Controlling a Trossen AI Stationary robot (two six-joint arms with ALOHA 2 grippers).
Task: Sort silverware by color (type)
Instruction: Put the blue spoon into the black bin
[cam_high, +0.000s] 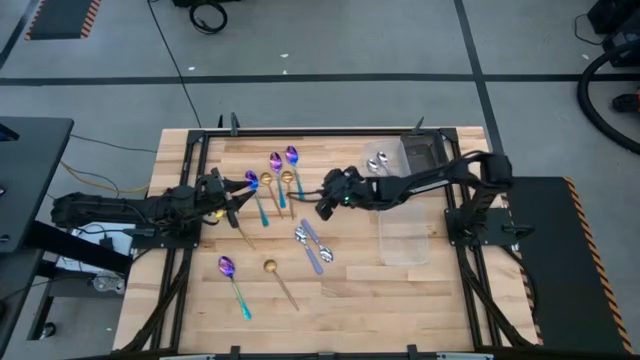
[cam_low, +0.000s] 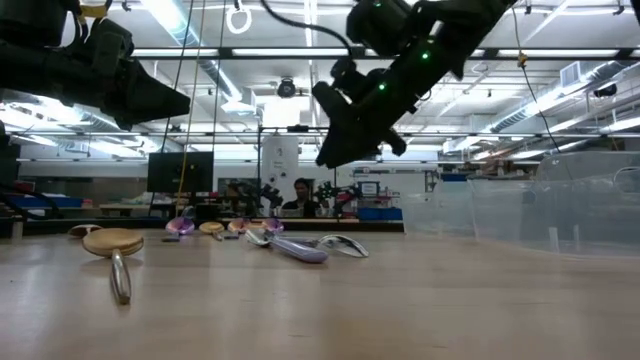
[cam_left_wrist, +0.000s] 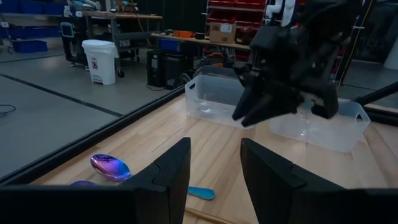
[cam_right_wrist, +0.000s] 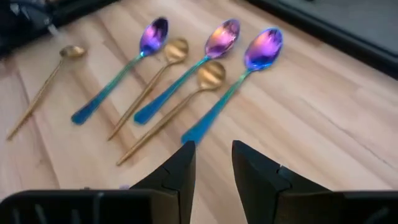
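Three purple-blue spoons (cam_right_wrist: 153, 30) (cam_right_wrist: 224, 34) (cam_right_wrist: 264, 46) and two gold spoons (cam_right_wrist: 176, 48) (cam_right_wrist: 211, 73) lie flat side by side on the wooden table (cam_high: 360, 300), bowls toward its far edge. My right gripper (cam_high: 323, 207) hovers open just to their right, above the table, its fingers (cam_right_wrist: 177, 171) empty. Another gold spoon (cam_right_wrist: 71, 51) lies near my left gripper (cam_high: 228, 200), which waits open and level at the table's left, with nothing between its fingers (cam_left_wrist: 168, 171). Silver spoons (cam_high: 312, 243) lie side by side at the middle.
A purple-blue spoon (cam_high: 230, 270) and a gold spoon (cam_high: 274, 270) lie near the front. A clear container (cam_high: 425, 155) at the back right has silver spoons (cam_high: 378, 162) inside it. A second clear container (cam_high: 405, 238) stands right of centre.
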